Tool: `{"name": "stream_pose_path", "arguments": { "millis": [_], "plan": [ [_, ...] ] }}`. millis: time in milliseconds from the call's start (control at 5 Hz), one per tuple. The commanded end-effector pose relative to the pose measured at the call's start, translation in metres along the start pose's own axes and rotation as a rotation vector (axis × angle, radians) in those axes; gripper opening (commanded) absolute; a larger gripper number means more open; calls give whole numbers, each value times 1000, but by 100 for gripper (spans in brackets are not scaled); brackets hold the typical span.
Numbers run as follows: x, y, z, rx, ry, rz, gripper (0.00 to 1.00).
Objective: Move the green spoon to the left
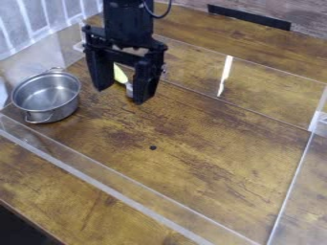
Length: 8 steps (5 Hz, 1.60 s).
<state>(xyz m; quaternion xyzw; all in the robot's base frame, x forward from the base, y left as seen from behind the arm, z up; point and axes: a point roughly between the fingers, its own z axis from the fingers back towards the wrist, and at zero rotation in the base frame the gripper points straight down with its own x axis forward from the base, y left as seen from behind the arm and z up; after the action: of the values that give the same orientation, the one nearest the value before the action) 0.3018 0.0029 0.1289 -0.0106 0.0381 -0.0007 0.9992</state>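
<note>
Camera view, steel pot: the round steel pot [48,98] stands upright on the tabletop [211,158], at about nine o'clock from the middle of the view, with small loop handles at its rim.
Camera view, pot inside: its open mouth faces up, and the inner wall and bottom look grey and shiny; I can see no separate thing inside it.
Camera view, tool: the black tool [125,93] hangs from the arm [129,21] at about ten o'clock from the middle, to the right of the pot and apart from it.
Camera view, state of tool: its two dark sides reach downward, and they are spread apart, with a clear gap between them.
Camera view, green spoon: the green spoon [120,74] is at about ten o'clock, behind the tool, with the yellow-green handle seen between the dark parts.
Camera view, what blocks the sight: the tool covers part of the spoon, so its full shape and any touch between them cannot be told.
Camera view, white strip: a thin white strip [227,75] lies at about one o'clock on the wood, well apart from the tool.
Camera view, dark object: a long black object [250,15] is near the top edge, at about one o'clock.
</note>
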Motion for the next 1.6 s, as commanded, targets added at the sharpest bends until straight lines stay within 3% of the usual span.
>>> {"name": "stream_pose_path", "arguments": {
  "millis": [0, 1000, 1400],
  "plan": [
    [4, 8, 24, -4, -73, 23, 100],
    [-5, -3, 22, -32, -48, -5, 100],
    [-9, -8, 23, -37, -52, -23, 100]
  ]
}}
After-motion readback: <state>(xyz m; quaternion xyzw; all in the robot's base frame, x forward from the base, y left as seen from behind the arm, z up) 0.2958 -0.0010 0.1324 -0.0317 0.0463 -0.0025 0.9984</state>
